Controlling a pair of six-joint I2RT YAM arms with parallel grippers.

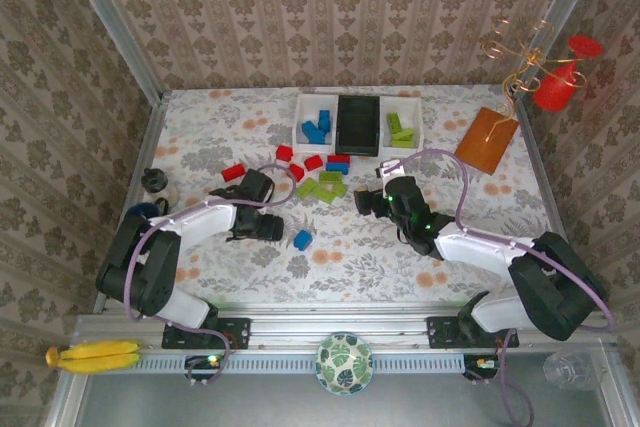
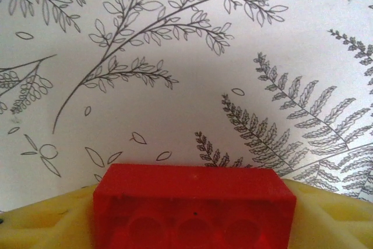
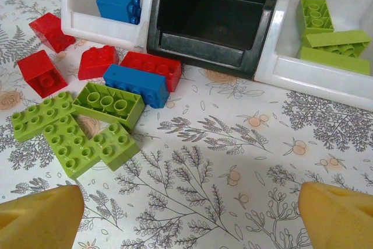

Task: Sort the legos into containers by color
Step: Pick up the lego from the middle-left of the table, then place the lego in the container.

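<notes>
Leafy tablecloth underlies a red lego pinched in the left gripper.

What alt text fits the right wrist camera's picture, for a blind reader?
Three square plastic trays in a row: left white tray holding blue bricks, black tray looking empty, right white tray holding lime green bricks. Loose red, blue and green bricks lie before them on the floral tablecloth; the right gripper is open.

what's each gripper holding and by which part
Left gripper clamps a red lego by its two short ends; right gripper is open, holding nothing.
</notes>
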